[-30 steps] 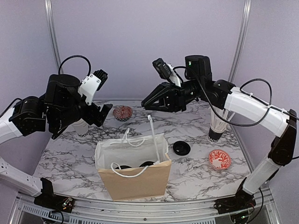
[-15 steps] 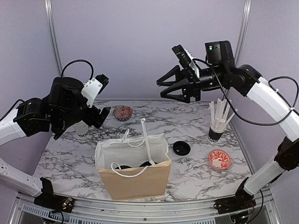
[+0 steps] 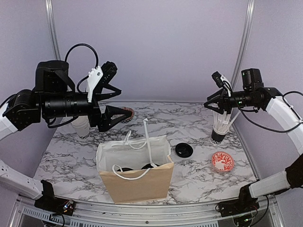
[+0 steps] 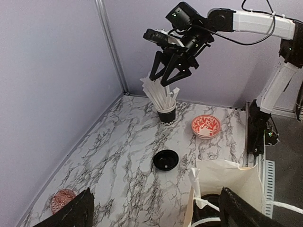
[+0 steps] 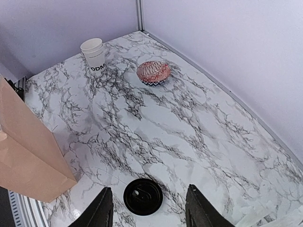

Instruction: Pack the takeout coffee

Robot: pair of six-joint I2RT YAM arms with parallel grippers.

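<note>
Currently left pincer [image 3: 118, 100] gapes wide and empty, high over counter [image 3: 71, 161] behind bag [image 3: 137, 184]. Right pincer [image 4: 166, 78] is spread, empty, just above stick cup [image 3: 218, 135]. Lidless white cup [image 5: 94, 54] stands back-left near bowl [image 5: 153, 73]; loose lid [image 3: 183, 150] lies right of bag.

Marble table [image 3: 64, 158] with bag [image 3: 137, 182], cup [image 3: 83, 129], lid [image 3: 183, 150]

Lab robot booth: plain lilac walls [image 3: 151, 47], aluminium corner posts [image 3: 51, 33], marble-print tabletop [image 3: 199, 175].
</note>
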